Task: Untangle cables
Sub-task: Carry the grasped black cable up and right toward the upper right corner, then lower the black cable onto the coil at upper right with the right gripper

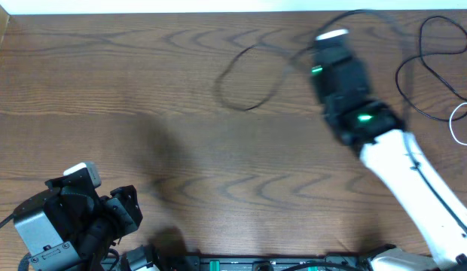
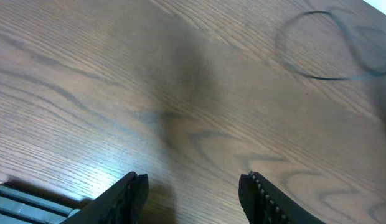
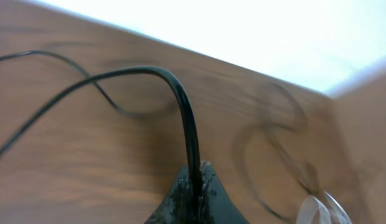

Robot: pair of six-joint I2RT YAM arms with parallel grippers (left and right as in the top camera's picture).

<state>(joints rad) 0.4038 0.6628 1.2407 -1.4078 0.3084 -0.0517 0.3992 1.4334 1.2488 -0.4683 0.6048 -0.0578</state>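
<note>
Right gripper (image 3: 194, 190) is pinched tight on a black cable (image 3: 187, 118) up around 1-2 o'clock; left gripper (image 2: 193, 190) sits half open at 8 o'clock, holding nothing.

Even bright light, motion blur, glare.

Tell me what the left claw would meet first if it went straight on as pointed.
Probably only the bare brown wood-grain tabletop; the open left claw faces nothing else. The thin black cable loop lies ahead, off to the right, likely outside that line, though depth is unclear.
</note>
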